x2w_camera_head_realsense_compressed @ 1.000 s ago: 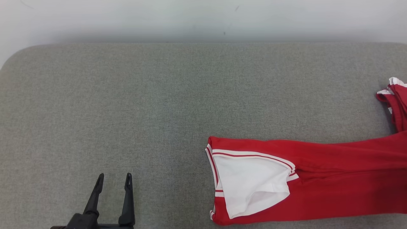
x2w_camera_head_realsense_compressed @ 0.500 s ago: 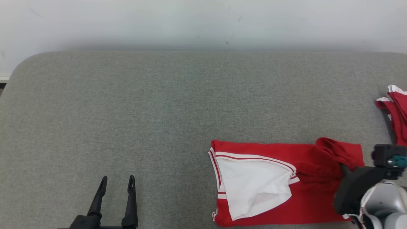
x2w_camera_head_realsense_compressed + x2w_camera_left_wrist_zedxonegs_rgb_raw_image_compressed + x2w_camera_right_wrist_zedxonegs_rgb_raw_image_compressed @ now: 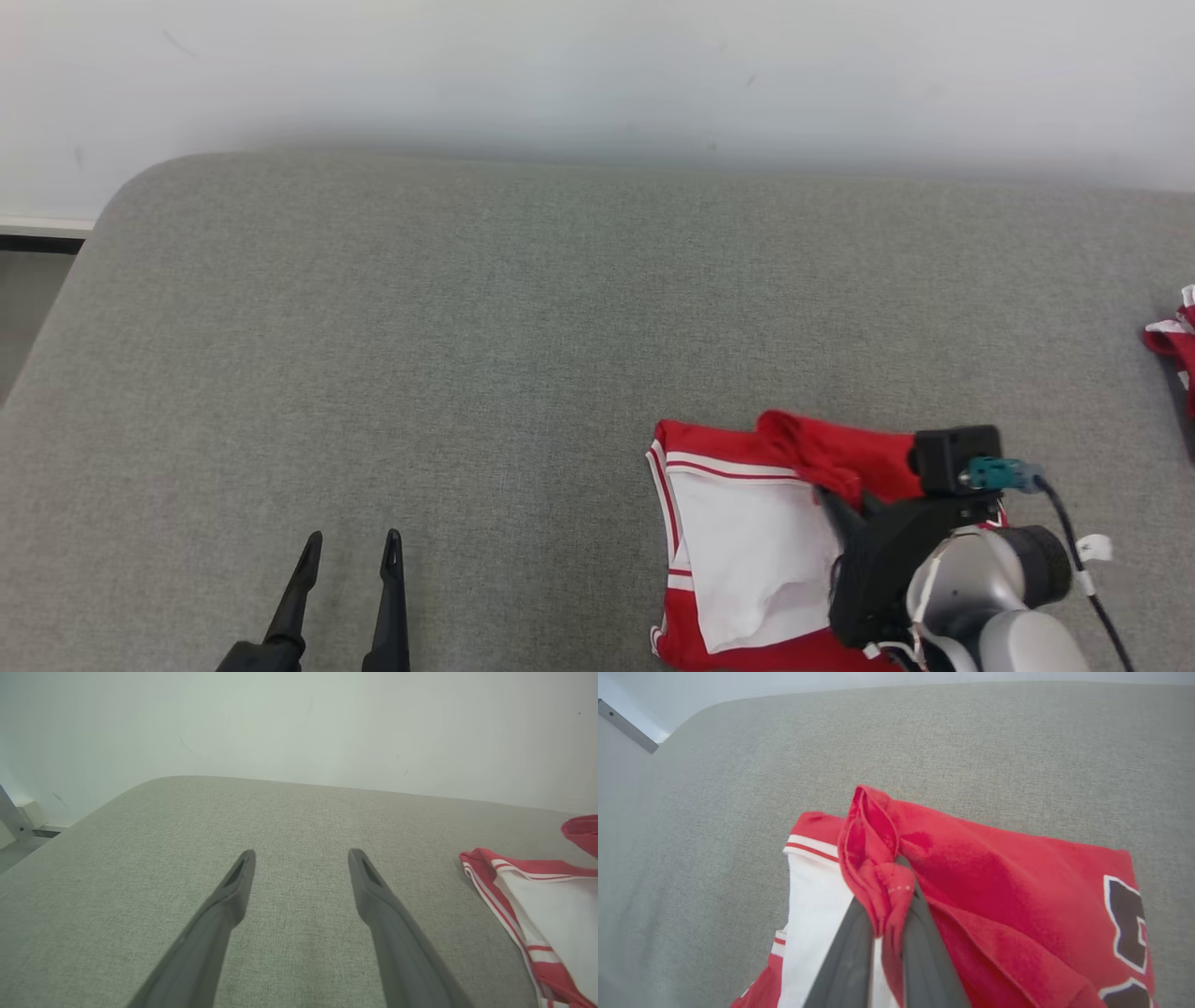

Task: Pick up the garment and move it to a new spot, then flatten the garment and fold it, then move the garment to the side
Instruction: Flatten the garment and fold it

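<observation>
A bunched red fold of the garment [image 3: 994, 872] is clamped between the fingers of the right claw [image 3: 887, 891], with the rest lying on the grey tabletop [image 3: 467, 327] beneath it. The left claw [image 3: 352, 546] is held spread and unloaded, well apart from the garment's striped edge. Broad tabletop is seen ahead of it.

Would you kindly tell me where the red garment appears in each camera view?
Head view: garment at lower right, partly under the right gripper.
Left wrist view: garment at the right edge.
Right wrist view: garment at centre and lower right, fold pinched.
Shared landmark: its white panel with red-striped trim.
</observation>
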Robot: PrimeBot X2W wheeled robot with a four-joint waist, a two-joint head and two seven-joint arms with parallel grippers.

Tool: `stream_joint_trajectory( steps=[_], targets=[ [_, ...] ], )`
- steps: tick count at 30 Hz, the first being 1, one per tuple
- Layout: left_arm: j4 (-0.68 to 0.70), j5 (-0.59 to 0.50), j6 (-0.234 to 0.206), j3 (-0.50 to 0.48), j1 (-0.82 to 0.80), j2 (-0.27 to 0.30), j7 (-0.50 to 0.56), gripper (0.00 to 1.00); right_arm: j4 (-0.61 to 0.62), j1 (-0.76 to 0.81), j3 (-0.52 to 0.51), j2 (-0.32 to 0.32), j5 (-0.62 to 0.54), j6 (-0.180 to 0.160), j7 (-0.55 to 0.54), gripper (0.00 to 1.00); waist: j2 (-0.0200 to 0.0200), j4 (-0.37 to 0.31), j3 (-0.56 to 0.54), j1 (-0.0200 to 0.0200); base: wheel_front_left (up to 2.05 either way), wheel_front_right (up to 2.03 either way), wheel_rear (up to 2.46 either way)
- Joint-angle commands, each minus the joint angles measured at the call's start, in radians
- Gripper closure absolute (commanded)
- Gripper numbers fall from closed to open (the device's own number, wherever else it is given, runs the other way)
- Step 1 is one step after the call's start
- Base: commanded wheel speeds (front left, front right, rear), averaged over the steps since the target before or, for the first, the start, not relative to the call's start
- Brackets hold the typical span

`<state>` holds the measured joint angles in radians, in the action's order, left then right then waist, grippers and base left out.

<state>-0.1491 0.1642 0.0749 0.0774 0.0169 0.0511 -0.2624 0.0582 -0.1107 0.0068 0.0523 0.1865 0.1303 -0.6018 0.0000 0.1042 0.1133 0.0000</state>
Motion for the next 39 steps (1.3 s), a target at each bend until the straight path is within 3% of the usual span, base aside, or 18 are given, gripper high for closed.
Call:
stream_joint_trajectory(
  steps=[1,13,14,15,16,21,27,31,34,39],
  targets=[
    [0.000,0.001,0.000,0.001,0.009,-0.001,-0.003,0.00,-0.008,-0.010,0.012,-0.004,0.009,0.001,0.007,1.00,0.0000,0.006,-0.003,0.0000,0.00,0.00,0.00],
    [-0.005,0.006,0.002,0.013,0.018,-0.001,-0.003,0.00,-0.185,-0.069,0.106,-0.004,0.076,0.001,0.113,1.00,0.0000,0.034,-0.010,0.0000,0.00,0.00,0.00],
    [-0.005,0.006,0.002,0.014,0.017,-0.001,-0.003,0.00,-0.198,-0.072,0.113,-0.003,0.089,0.001,0.121,0.84,0.0000,0.037,-0.009,0.0000,0.00,0.00,0.00],
    [-0.005,0.007,0.001,0.013,0.017,-0.001,-0.003,0.00,-0.212,-0.072,0.120,-0.004,0.107,0.001,0.124,0.53,0.0000,0.039,-0.009,0.0000,0.00,0.00,0.00],
    [-0.005,0.007,0.001,0.012,0.018,-0.001,-0.003,0.00,-0.223,-0.073,0.126,-0.004,0.123,0.001,0.127,0.00,0.0000,0.041,-0.009,0.0000,0.00,0.00,0.00],
    [-0.004,0.008,-0.002,0.006,0.022,-0.001,-0.003,0.00,-0.213,-0.080,0.155,-0.004,0.230,0.001,0.145,0.00,0.0000,0.044,-0.007,0.0000,0.00,0.00,0.00],
    [0.000,0.012,-0.004,-0.005,0.024,-0.001,-0.003,0.00,-0.079,-0.037,0.139,-0.003,0.269,0.001,0.138,0.00,0.0000,0.033,-0.010,0.0000,0.00,0.00,0.00],
    [0.002,0.012,-0.008,-0.009,0.028,-0.001,-0.003,0.00,0.003,-0.001,0.086,-0.003,0.235,0.001,0.130,0.00,0.0000,0.022,-0.015,0.0000,0.00,0.00,0.00],
    [0.001,0.009,-0.006,-0.009,0.030,-0.001,-0.003,0.00,0.091,0.065,-0.016,-0.003,0.171,0.001,0.139,0.00,0.0000,0.010,-0.023,0.0000,0.00,0.00,0.00],
    [-0.001,0.011,-0.006,0.002,0.026,-0.001,-0.003,0.00,0.126,0.153,-0.103,-0.004,0.063,0.001,0.171,0.00,0.0000,0.003,-0.028,0.0000,0.00,0.00,0.00]
  ],
)
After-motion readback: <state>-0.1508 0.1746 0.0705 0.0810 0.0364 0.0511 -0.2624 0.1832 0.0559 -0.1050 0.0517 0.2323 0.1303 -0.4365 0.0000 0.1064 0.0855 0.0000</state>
